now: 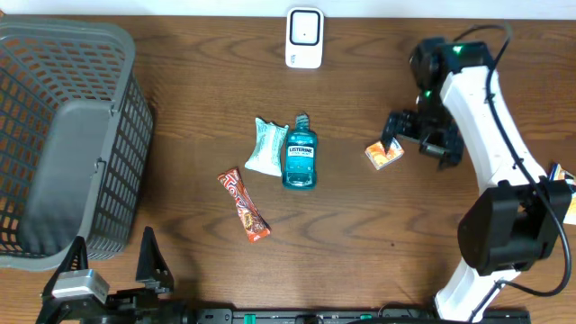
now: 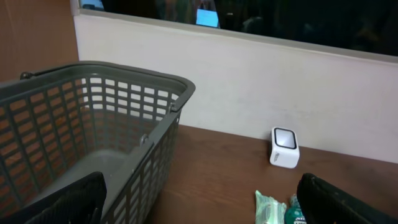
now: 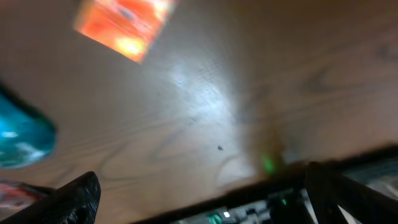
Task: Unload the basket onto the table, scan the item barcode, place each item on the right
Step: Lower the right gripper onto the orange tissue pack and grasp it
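Right claw (image 1: 416, 137): wide open, empty. Small orange cardboard box (image 1: 384, 155): on brown wooden surface (image 1: 378, 234), just beside it. Prob. light, stiff, crushable; best to pinch across flat sides. Left claw (image 1: 112, 261): open, empty.

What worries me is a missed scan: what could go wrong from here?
The orange box lies on the table outside the open right gripper, well away from the scanner, so its barcode may go unread. The mouthwash bottle touches the wipes pack; picking up either could drag the other.
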`<act>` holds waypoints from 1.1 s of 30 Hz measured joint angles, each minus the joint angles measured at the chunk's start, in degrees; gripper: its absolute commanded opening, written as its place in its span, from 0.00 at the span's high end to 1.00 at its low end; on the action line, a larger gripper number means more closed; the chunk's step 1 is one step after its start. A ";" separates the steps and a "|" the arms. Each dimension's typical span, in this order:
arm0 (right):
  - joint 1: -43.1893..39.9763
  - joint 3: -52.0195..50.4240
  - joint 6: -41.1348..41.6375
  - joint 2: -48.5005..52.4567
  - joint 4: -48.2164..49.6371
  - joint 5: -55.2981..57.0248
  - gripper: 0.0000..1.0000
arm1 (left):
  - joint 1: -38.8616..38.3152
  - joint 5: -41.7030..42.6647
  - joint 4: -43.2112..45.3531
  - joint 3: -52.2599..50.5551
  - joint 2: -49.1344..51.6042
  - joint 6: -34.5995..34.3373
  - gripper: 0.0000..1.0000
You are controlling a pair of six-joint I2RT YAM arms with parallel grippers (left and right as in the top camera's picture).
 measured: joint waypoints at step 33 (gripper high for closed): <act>-5.01 -58.71 18.69 -19.47 83.82 -9.57 0.35 | -0.04 0.00 0.00 -0.31 0.02 -0.02 0.02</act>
